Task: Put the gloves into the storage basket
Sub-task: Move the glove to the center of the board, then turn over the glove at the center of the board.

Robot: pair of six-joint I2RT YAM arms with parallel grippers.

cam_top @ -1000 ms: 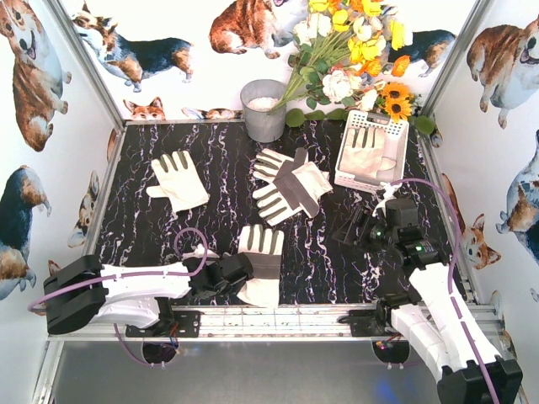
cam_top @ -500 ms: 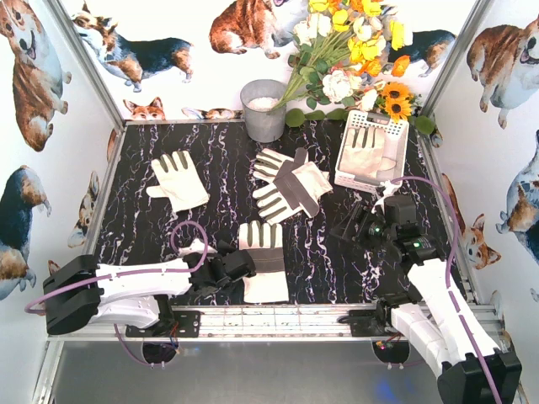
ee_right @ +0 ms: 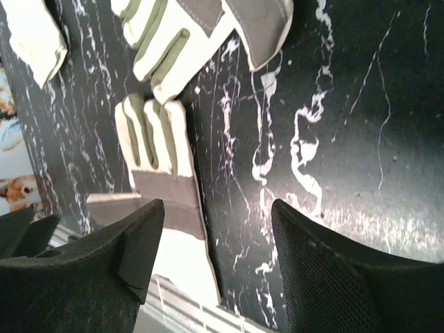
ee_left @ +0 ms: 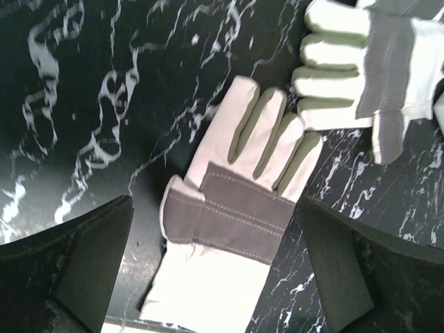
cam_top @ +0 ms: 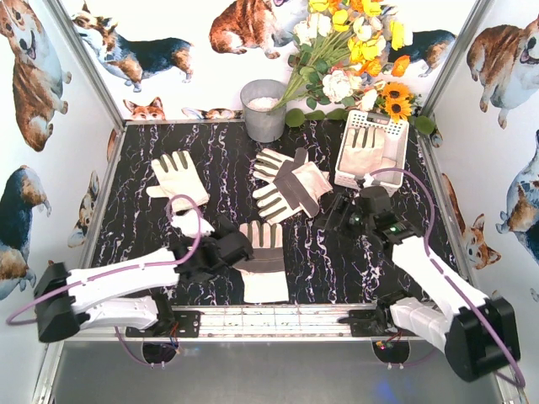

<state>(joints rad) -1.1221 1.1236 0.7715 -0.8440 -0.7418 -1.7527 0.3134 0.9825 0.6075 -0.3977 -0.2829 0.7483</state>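
One glove [cam_top: 365, 151] lies inside the basket [cam_top: 402, 141], cream side up, fingers toward the basket's far end. The other gloves are all on the desk [cam_top: 139, 227], outside the basket. Middle gloves [cam_top: 290, 187]: two overlapping, just left of the basket, grey patches up, fingers pointing left. Near glove [cam_top: 263, 263]: left of the basket and well nearer the arm bases, flat, grey band across the palm, fingers pointing away, cuff at the near desk edge. Left glove [cam_top: 178, 178]: well left of the basket, past the middle gloves, cream side up, thumb out to the left.

Left end effector [ee_left: 215, 202]: far left of the basket and nearer, at the near glove's left edge. Fingers spread wide. In the wrist view the near glove lies between and below them. Cannot tell if either finger touches the fabric; nothing gripped.

Right end effector [ee_right: 217, 205]: just in front of the basket's near end, over bare desk. Fingers spread, nothing between them. Its wrist view looks left across the desk at the near glove and the middle gloves.

Grey bucket [cam_top: 264, 114]: left of the basket, at the rear desk edge. Flowers [cam_top: 349, 50]: just behind the basket, stems leaning toward the bucket. Corgi-print walls [cam_top: 34, 76] all round.
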